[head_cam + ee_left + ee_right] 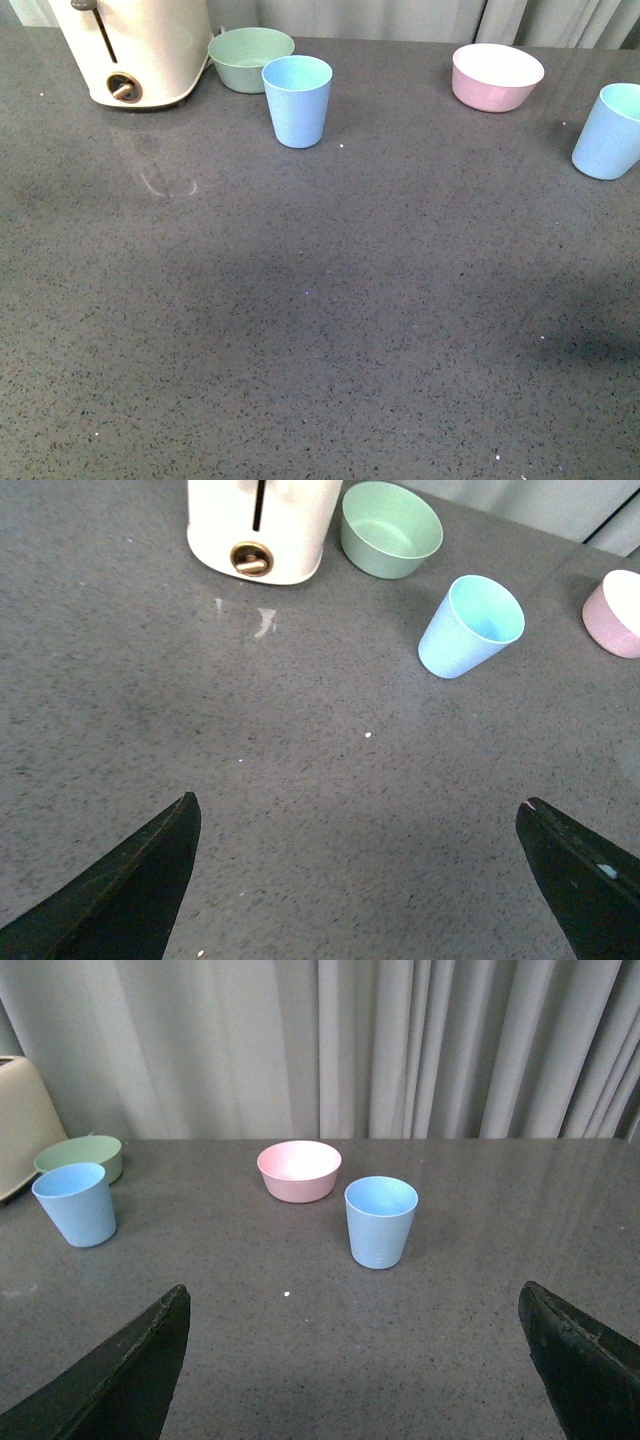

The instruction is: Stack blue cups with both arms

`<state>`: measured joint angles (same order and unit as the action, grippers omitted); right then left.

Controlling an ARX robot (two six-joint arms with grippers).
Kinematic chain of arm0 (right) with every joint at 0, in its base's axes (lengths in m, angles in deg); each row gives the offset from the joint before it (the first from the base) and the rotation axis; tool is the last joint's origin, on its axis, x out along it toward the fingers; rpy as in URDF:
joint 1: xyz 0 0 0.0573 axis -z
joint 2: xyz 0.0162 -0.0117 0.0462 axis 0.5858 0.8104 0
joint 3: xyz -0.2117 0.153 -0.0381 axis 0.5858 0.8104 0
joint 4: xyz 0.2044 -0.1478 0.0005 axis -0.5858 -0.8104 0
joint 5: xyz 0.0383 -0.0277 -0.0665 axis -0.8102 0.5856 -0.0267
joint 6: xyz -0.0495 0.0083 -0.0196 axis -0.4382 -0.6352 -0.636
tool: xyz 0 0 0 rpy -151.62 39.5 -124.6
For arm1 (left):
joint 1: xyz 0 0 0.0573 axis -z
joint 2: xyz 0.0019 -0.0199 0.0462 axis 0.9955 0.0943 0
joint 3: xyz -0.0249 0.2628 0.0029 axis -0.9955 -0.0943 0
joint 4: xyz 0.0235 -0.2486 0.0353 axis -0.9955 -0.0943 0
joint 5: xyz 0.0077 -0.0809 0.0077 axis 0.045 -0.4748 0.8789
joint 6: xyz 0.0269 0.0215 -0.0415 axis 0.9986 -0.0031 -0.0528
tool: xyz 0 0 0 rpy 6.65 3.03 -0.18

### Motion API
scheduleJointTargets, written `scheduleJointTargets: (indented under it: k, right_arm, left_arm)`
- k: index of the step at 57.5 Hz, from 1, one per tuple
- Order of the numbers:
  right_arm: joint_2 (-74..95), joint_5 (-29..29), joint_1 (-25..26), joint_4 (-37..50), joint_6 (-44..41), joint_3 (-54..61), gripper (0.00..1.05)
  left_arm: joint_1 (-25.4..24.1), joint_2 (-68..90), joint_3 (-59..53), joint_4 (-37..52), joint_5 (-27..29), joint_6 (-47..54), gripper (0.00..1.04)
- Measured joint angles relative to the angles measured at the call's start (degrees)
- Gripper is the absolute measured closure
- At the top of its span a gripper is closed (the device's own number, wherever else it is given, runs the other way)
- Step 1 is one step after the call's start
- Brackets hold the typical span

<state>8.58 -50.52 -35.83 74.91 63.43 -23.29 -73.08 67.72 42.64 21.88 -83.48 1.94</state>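
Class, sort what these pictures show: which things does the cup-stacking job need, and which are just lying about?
Needed: left blue cup, right blue cup, left gripper, right gripper.
Lying about: pale green bowl, pink bowl, cream appliance.

A cream appliance stands at the far left of the speckled grey desk, with a pale green bowl just beside it. A pink bowl sits well apart from them, and grey curtains hang behind.

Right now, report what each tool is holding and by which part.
Nothing is held. The left tool and right tool are open and empty; one blue cup and the other blue cup stand free on the counter.
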Motion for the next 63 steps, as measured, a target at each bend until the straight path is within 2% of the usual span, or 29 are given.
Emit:
scheduleJointTargets:
  k: [12,25,40,63]
  right_arm:
    - [0.0,0.0,0.0,0.0,0.0,0.0,0.09]
    - [0.0,0.0,0.0,0.0,0.0,0.0,0.09]
    - [0.0,0.0,0.0,0.0,0.0,0.0,0.09]
    - [0.0,0.0,0.0,0.0,0.0,0.0,0.09]
  left_arm:
    - [2.8,20.3,14.9,0.0,1.1,-3.1,0.09]
    - [4.7,37.6,33.4,-5.2,2.5,-4.1,0.09]
    - [5.6,48.4,47.2,-10.8,3.9,-4.6,0.09]
    - [9.0,59.6,61.9,-18.0,5.9,-5.0,0.09]
